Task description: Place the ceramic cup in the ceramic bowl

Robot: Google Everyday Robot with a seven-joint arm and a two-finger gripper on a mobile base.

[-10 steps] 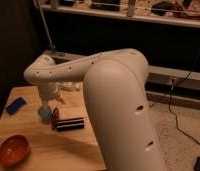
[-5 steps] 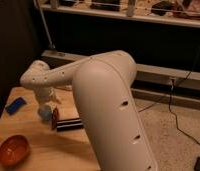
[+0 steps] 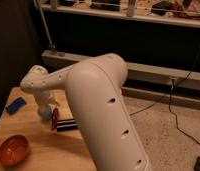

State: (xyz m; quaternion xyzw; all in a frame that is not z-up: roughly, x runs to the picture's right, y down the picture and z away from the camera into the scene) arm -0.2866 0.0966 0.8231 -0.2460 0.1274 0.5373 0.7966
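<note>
The ceramic cup [image 3: 45, 115] is small and pale blue; it stands on the wooden table [image 3: 43, 150] left of centre. The ceramic bowl [image 3: 13, 150] is orange-brown and sits near the table's front left corner, apart from the cup. My gripper [image 3: 43, 107] hangs at the end of the white arm [image 3: 100, 110], directly over the cup and reaching down onto it. The gripper hides the cup's upper part.
A dark can with a red end [image 3: 62, 122] lies on its side just right of the cup. A flat blue object [image 3: 15, 106] lies at the table's left edge. Behind are a dark wall, a metal rail and cables on the floor.
The arm's large link has swung left and fills slightly less of the view. The gripper has moved down toward the cup, which has not visibly moved.
</note>
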